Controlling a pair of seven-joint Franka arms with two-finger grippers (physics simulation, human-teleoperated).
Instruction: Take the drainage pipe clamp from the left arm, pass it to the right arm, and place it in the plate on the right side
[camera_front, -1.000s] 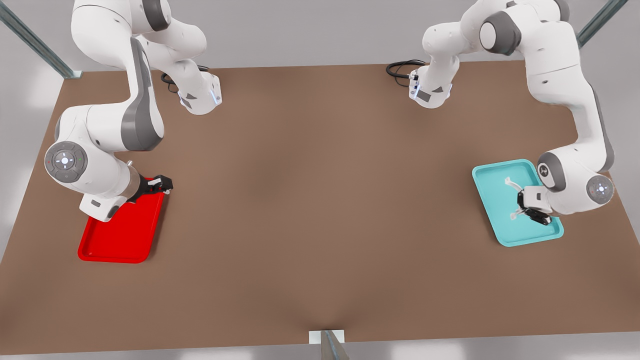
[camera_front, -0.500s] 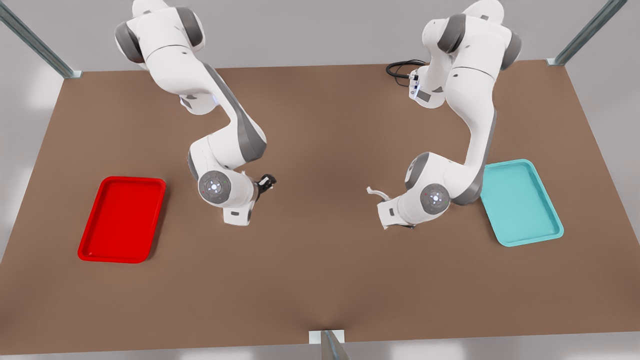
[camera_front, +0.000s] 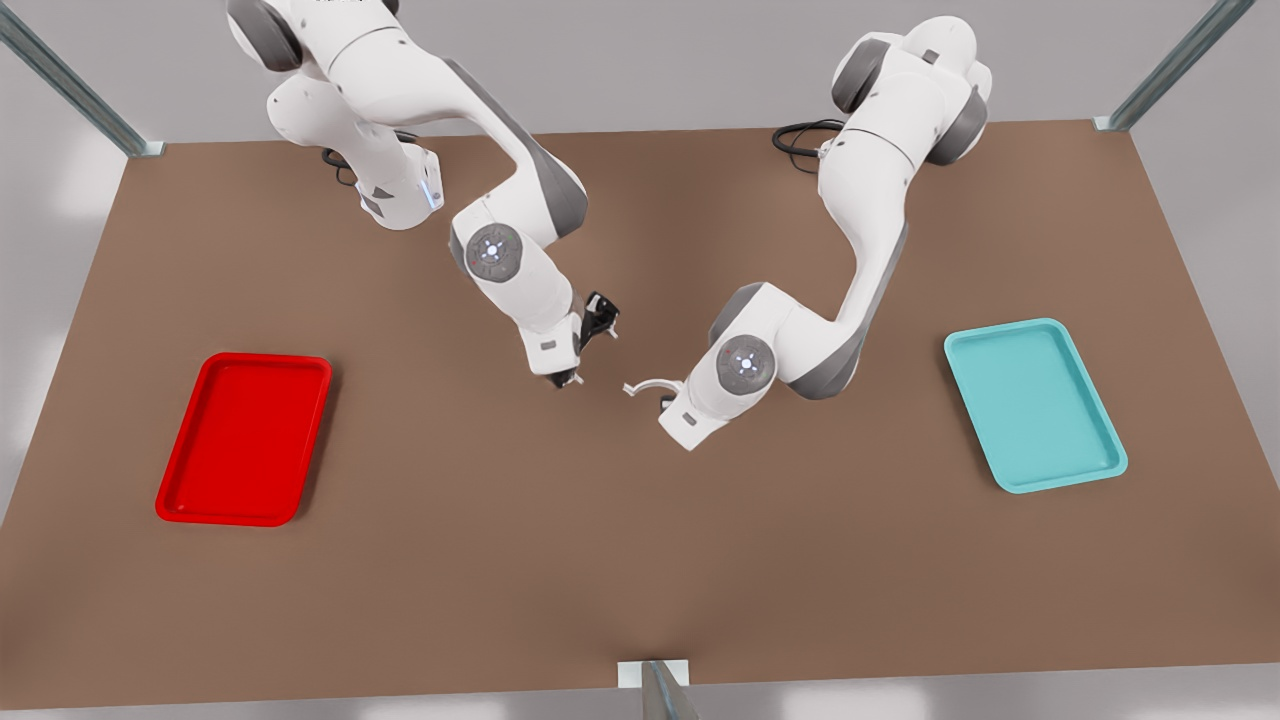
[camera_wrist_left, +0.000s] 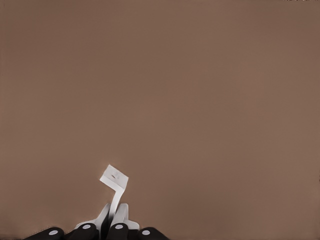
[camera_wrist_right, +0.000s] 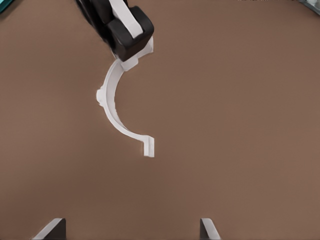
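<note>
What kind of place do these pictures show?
Probably a simulated robot test bench: a bare brown table, a red tray and a teal tray, plain grey walls with metal frame posts.

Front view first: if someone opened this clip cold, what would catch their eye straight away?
The two arms leaning toward each other over the middle of the table. The left gripper, on the front view's right, is shut on the drainage pipe clamp, a white arc held above the tabletop, while the open right gripper faces it, close but apart. Off to either side lie the red plate and a teal tray.
</note>
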